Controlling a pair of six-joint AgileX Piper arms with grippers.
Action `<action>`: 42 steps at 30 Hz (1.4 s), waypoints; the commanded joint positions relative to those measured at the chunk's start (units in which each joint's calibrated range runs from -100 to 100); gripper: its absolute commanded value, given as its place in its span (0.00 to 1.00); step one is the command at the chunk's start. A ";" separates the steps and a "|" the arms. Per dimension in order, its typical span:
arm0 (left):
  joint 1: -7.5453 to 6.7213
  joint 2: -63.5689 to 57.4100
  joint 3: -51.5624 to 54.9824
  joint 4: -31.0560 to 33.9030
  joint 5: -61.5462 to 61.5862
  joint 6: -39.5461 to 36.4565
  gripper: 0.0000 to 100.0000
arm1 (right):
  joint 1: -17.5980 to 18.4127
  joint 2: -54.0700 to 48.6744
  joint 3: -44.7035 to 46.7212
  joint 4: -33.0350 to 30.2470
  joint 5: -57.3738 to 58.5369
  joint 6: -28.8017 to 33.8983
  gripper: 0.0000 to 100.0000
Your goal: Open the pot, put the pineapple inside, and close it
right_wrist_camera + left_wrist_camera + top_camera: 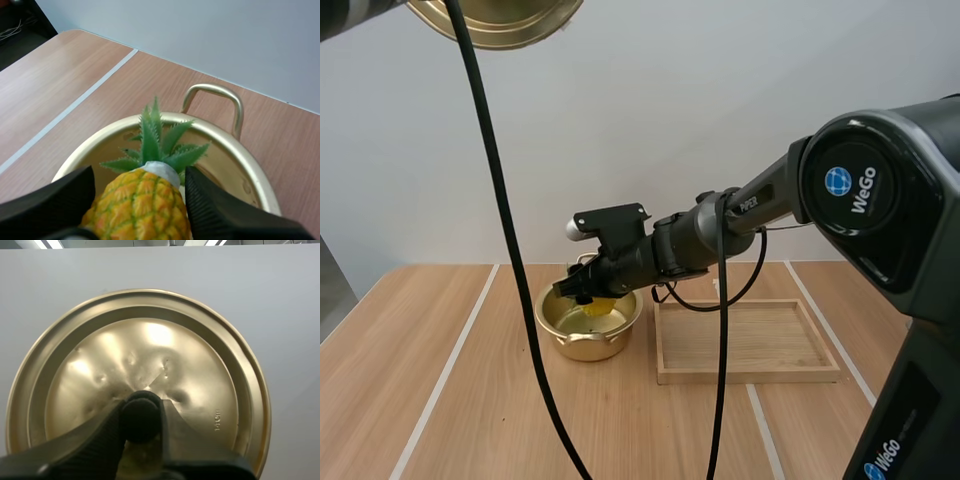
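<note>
The gold pot stands open on the table, left of the tray. My right gripper reaches down over its mouth, shut on the yellow pineapple. In the right wrist view the pineapple sits pinched between both fingers of my right gripper, its green crown pointing to the pot's far handle, its body just above the pot's rim. The gold lid hangs high up at the left. My left gripper is shut on the black knob of the lid.
A shallow wooden tray with nothing in it lies directly right of the pot. My right arm stretches across above the tray's back edge. Bare wooden table lies in front of and left of the pot.
</note>
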 commanded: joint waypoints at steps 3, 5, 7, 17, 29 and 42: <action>0.07 -0.40 -0.24 -0.61 -1.35 -0.49 0.00 | 0.04 1.99 -0.56 0.20 -0.24 -0.41 0.00; 0.07 -0.40 -0.24 -0.61 -1.35 -0.49 0.00 | 0.04 3.08 -0.56 0.20 -0.24 -0.41 0.00; 0.07 -0.40 -0.24 -0.61 -1.35 -0.49 0.00 | 0.04 4.01 -0.56 0.20 -0.24 -0.41 0.00; 0.07 -0.40 -0.24 -0.61 -1.35 -0.49 0.00 | 0.04 7.69 -0.56 0.20 0.52 -0.41 0.00; 0.07 -0.40 -0.24 -0.61 -1.35 -0.49 0.00 | 0.04 7.82 -0.56 0.20 -1.37 -0.41 0.00; 0.07 -0.40 -0.24 -0.61 -1.35 -0.49 0.00 | 0.04 7.82 -0.56 0.20 -8.07 -0.41 1.00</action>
